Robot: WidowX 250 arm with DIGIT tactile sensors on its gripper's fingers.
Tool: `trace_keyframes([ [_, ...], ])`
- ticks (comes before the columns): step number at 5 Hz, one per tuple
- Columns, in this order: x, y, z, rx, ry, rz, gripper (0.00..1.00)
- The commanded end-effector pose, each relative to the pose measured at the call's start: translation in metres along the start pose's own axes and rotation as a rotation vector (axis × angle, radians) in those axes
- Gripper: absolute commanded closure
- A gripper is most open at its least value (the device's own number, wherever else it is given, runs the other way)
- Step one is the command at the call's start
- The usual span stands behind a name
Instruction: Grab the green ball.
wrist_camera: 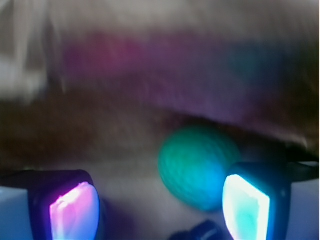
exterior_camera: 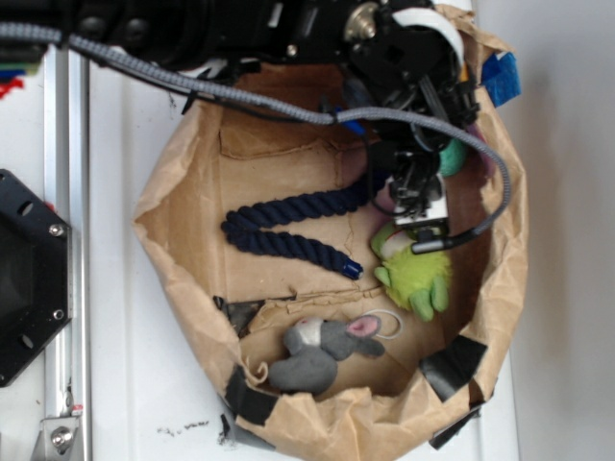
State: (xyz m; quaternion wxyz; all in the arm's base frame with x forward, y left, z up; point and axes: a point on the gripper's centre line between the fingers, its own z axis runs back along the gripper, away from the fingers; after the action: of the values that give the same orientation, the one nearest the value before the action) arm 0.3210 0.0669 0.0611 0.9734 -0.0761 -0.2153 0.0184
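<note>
Between the parted, empty jaws sits the green ball [wrist_camera: 197, 167], round, seemingly nearer one pad.

Brown paper bag [exterior_camera: 192, 259] rolled into a bin: matt, creased, torn edges, patched with black tape [exterior_camera: 452, 367]. Navy rope [exterior_camera: 288, 230]: twisted fibre, rough. Frog plush [exterior_camera: 418, 279]: lime, fuzzy pile. Grey mouse toy [exterior_camera: 322, 353]: soft felt-like cloth. Green ball [wrist_camera: 197, 167]: matt teal, faint ridges, blurred. Fingers [wrist_camera: 75, 212]: translucent glossy pads in black plastic. Bench [exterior_camera: 135, 384]: white, smooth, painted. Rail [exterior_camera: 72, 288]: bare metal.
</note>
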Motion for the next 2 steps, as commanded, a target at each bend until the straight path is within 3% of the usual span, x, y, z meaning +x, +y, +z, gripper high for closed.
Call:
trace_keyframes([
  [1,0.0001,0.0173,0.0136,0.045,-0.050,-0.002,0.00],
  [2,-0.0007,0.0232,0.0109,0.067,-0.056,0.018,0.00],
])
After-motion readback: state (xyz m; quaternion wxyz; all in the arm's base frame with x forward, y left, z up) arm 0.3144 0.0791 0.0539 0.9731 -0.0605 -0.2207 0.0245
